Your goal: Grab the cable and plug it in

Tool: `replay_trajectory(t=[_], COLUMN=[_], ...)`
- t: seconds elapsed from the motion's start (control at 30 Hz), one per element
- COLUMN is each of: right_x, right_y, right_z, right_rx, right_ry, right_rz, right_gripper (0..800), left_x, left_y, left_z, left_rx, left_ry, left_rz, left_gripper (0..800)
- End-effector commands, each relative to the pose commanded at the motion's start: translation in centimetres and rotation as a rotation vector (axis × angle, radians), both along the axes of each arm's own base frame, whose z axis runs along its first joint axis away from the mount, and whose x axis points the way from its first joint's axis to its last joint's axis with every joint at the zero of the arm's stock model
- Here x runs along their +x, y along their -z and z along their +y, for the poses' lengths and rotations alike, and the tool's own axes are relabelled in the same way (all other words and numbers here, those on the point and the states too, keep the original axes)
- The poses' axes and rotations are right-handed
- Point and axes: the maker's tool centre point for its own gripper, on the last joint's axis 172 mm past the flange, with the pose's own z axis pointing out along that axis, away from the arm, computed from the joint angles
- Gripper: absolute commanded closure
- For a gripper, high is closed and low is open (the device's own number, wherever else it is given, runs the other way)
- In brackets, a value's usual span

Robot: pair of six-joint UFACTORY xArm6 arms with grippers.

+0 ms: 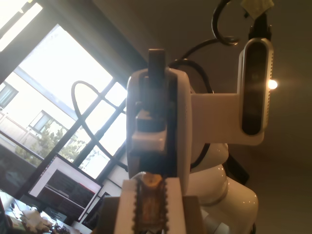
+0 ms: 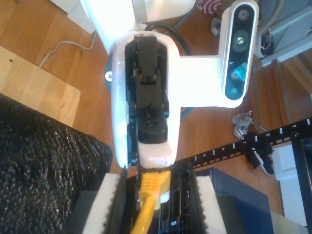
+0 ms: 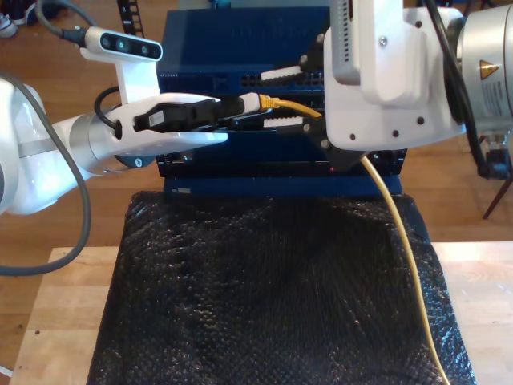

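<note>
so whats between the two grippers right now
A short run of the yellow cable, plug end at my first gripper, the rest through my second gripper. The exterior view shows it.

Exterior view sits high over the near edge of the desk, looking down and forward across the black mat to the blue rack unit. First wrist view tilts steeply up, window behind, opposing arm very close. Second wrist view tips down at the wooden floor, sharing mat and cable with the exterior view.
</note>
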Motion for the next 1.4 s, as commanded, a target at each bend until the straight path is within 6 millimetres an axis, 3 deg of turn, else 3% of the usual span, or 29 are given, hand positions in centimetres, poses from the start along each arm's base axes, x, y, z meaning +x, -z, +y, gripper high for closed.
replay_trajectory(t=[0.3,1.4], right_x=[-0.1,-0.2], right_y=[-0.2,0.2], right_z=[0.0,0.4], right_rx=[0.002,-0.002], right_ry=[-0.002,-0.009], right_rz=[-0.004,0.004], right_gripper=[478,504], left_x=[0.9,0.7], left_y=[0.0,0.2], left_z=[1.1,0.9], left_rx=[-0.008,-0.007], left_ry=[-0.030,-0.019], left_rz=[0.017,0.028], left_gripper=[795,793])
